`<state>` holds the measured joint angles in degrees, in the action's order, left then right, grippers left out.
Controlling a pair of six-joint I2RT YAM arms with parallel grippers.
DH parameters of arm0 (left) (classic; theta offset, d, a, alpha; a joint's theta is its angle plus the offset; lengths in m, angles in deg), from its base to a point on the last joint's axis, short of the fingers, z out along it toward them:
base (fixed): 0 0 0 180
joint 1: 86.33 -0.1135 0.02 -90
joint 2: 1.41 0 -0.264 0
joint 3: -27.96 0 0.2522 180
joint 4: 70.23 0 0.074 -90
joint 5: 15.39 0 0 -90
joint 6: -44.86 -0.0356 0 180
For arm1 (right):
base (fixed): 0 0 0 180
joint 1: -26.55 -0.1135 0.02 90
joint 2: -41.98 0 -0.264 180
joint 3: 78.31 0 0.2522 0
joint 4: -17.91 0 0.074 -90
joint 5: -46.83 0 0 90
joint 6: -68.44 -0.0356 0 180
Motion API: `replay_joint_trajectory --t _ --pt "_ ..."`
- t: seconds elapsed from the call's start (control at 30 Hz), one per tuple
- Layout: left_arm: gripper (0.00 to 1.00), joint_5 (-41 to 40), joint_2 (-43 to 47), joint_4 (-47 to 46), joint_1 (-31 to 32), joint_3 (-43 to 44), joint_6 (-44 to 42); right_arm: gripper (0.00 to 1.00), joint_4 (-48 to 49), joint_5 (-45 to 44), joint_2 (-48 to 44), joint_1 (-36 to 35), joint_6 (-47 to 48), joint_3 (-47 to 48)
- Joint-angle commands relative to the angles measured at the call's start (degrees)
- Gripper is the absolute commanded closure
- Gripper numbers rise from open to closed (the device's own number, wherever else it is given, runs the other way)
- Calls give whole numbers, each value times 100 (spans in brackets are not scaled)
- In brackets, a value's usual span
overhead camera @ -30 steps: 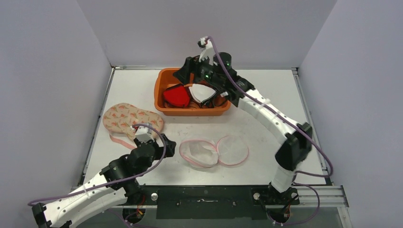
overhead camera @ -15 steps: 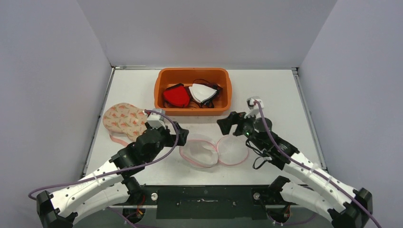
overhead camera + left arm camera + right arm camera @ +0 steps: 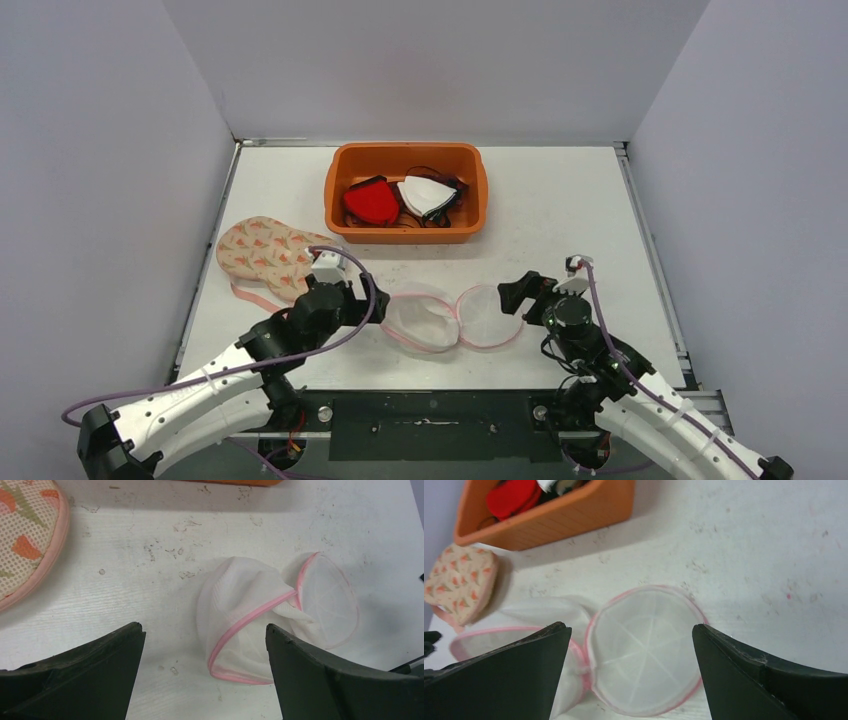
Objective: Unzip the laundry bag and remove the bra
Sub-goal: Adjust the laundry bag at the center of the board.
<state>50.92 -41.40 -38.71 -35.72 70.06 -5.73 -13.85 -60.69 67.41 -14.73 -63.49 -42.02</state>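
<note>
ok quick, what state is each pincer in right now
Left pincer: open, holding nothing.
Right pincer: open, holding nothing.

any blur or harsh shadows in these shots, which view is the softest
Top external: sharp, evenly lit, only a soft shadow at the orange bin. Left wrist: crisp on the mesh laundry bag, its fingers dark and featureless. Right wrist: softest, the patterned pouch and the bin look blurred. No strong glare anywhere.
</note>
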Motion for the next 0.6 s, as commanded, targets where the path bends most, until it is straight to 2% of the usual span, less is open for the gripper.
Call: replay_joint_trajectory --t 0.0,0.1,0.2,0.33,0.57 --pt "12 374 -260 -692 -27 45 -51 1 -213 -184 -165 6 -650 -462" --pt "15 588 -739 -765 -25 175 -57 3 -183 -216 -18 6 -682 -497" --pt "18 345 -1086 -452 -26 365 68 5 -176 -216 385 6 -896 -496" --pt "22 300 -1105 -598 -38 172 247 7 -5 -33 767 6 -1311 -729" --pt "30 323 -1191 -983 -43 -22 189 12 180 103 860 6 -1573 -963"
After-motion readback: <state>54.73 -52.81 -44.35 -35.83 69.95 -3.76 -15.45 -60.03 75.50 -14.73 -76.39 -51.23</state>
